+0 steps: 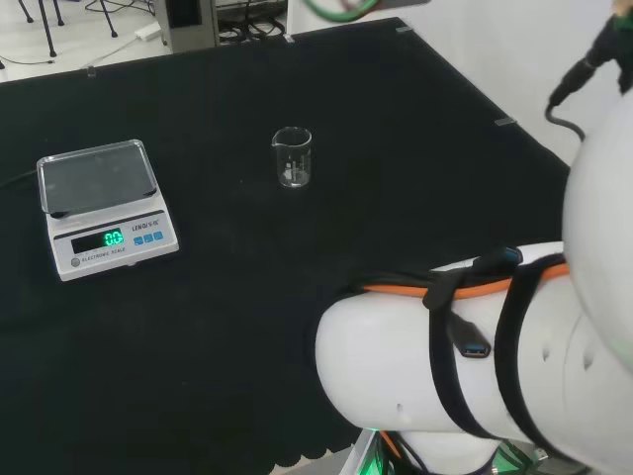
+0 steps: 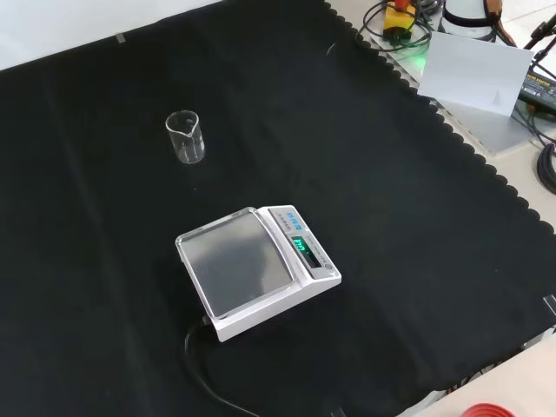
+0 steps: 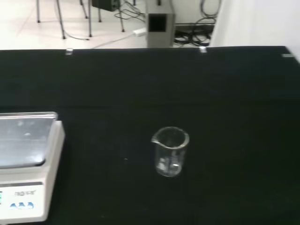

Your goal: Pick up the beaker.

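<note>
While the beaker [image 1: 292, 157] stands upright and alone on the black cloth [image 1: 396, 178], nothing touches it or crowds it. Clear glass, looks empty, spout at the rim. Head view: it sits near the cloth's middle, well apart from the scale [image 1: 104, 208] at its left. Front view: beaker [image 2: 186, 136] upper left, scale [image 2: 256, 268] nearer the camera and to its right, bare cloth between them. Scale is white with a grey pan, green display lit, a black cable [image 2: 213, 382] running off its near side in the front view. Wrist view has the beaker [image 3: 170, 151] ahead with the scale [image 3: 28, 164] off to one side, open cloth all round. Hand state: cannot tell. Arm's white links [image 1: 475, 366] with black straps and an orange cable sit at the head view's right, well clear of the beaker. Cloth is flat, scalloped edge along the front view's right side; a white sheet [image 2: 473, 74], cables and gear lie beyond that edge. Past the far edge in the wrist view: light floor, chair legs, a grey box [image 3: 159, 23], cables. Beaker is well inside every cloth edge.
</note>
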`<action>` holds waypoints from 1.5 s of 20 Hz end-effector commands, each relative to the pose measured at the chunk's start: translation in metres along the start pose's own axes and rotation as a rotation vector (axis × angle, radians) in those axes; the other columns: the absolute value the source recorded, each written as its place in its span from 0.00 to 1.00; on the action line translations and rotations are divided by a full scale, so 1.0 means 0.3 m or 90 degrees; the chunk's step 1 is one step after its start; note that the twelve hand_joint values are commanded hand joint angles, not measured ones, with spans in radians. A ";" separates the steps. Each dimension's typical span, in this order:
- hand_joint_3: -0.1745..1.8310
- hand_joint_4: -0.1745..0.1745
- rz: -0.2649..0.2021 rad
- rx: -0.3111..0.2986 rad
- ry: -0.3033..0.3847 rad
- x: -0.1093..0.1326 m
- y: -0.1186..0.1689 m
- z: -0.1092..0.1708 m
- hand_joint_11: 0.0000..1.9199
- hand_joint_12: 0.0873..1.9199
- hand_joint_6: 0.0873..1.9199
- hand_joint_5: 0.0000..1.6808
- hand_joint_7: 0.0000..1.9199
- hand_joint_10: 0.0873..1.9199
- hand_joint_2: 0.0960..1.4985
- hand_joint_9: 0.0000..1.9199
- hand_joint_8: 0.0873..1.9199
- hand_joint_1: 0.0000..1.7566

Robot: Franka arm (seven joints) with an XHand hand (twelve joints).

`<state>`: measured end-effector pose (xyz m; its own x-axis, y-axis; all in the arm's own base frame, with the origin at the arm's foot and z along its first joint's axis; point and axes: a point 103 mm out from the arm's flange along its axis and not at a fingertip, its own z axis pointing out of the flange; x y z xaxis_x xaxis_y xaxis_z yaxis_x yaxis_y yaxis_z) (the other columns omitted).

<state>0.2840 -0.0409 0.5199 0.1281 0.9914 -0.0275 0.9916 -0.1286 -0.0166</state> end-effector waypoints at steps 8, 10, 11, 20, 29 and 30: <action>0.15 0.46 0.068 0.086 0.051 -0.211 0.058 0.079 0.11 0.75 0.02 0.18 0.16 0.40 0.44 0.23 0.33 0.25; 0.15 0.46 0.063 0.094 0.051 -0.229 0.163 0.141 0.11 0.75 0.02 0.18 0.16 0.40 0.44 0.23 0.33 0.26; 0.15 0.46 0.063 0.096 0.051 -0.238 0.204 0.164 0.11 0.75 0.01 0.18 0.16 0.40 0.44 0.23 0.33 0.26; 0.15 0.47 0.063 0.131 0.025 -0.260 0.403 0.303 0.11 0.75 0.01 0.17 0.16 0.40 0.44 0.23 0.33 0.27; 0.14 0.47 0.056 0.162 0.023 -0.224 0.524 0.456 0.11 0.75 0.00 0.16 0.15 0.39 0.44 0.23 0.33 0.27; 0.14 0.47 0.055 0.167 0.022 -0.221 0.540 0.479 0.11 0.75 0.00 0.16 0.15 0.39 0.44 0.23 0.33 0.27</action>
<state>0.3944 -0.1253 0.4027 0.2198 0.9754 -0.0154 0.9321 -0.2146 -0.2918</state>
